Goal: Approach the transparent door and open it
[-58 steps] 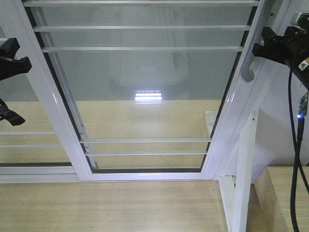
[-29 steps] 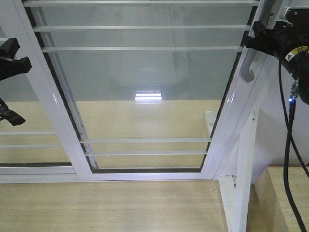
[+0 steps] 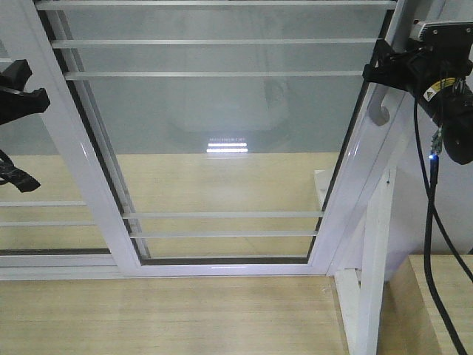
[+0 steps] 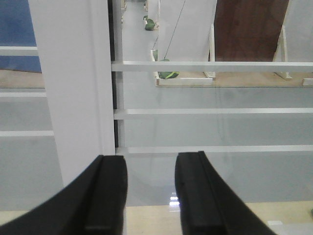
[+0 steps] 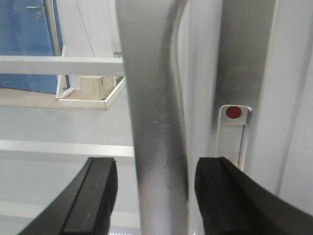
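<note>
Transparent door (image 3: pixel 222 148) fills the middle of the front view: clear glass in a white frame, with thin white bars (image 3: pixel 214 74) across it near the top and another pair lower down. Its right stile (image 3: pixel 347 192) lies against the white fixed frame on the right. The curved grey handle (image 3: pixel 379 111) sits high on that stile, lower end hooked. Right gripper (image 5: pixel 156 169) is at the handle. In the right wrist view its two black fingers (image 5: pixel 95 196) stand either side of the metal bar, spread, with a gap showing on each side, so not clamped. A small red dot in a white lock plate (image 5: pixel 234 112) lies just right of the handle. Black cable (image 3: pixel 432 222) hangs from the right arm. Left gripper (image 4: pixel 149 169) is at the far left, in front of the door's left stile (image 4: pixel 73 88); fingers parted, nothing between them. A second white-framed glass panel (image 3: pixel 52 214) lies further left, overlapping the door's left edge. Pale wood floor (image 3: pixel 185 310) on the near side. A ceiling light reflection (image 3: pixel 227 146) shows mid-glass.
</note>
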Tool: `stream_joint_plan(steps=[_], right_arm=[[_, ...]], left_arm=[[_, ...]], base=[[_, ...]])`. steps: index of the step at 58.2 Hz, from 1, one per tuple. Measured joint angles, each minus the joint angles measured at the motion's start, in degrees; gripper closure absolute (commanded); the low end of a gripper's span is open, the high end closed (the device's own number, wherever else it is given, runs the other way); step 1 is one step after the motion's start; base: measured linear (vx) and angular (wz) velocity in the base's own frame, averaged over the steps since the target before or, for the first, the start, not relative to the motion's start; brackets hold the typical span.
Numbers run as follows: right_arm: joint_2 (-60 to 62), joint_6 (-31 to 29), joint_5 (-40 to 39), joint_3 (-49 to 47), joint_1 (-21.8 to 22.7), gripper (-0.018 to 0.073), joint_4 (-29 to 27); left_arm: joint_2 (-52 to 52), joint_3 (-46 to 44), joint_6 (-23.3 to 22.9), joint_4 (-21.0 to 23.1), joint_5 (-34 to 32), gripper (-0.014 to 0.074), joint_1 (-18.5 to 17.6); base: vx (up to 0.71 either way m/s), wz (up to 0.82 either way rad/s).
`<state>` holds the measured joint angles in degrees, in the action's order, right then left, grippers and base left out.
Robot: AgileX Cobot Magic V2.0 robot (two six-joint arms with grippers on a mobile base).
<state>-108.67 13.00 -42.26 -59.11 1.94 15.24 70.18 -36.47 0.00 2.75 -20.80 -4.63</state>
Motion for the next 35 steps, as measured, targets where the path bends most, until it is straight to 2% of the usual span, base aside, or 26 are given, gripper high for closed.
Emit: stream_joint_plan(steps=[35], right_arm=[[-0.5, -0.1, 1.2, -1.3, -4.8, 0.0204, -3.6]], left_arm=[[0.5, 0.0, -0.3, 0.0, 0.0, 0.0210, 0.0]], base=[[0.00, 0.00]])
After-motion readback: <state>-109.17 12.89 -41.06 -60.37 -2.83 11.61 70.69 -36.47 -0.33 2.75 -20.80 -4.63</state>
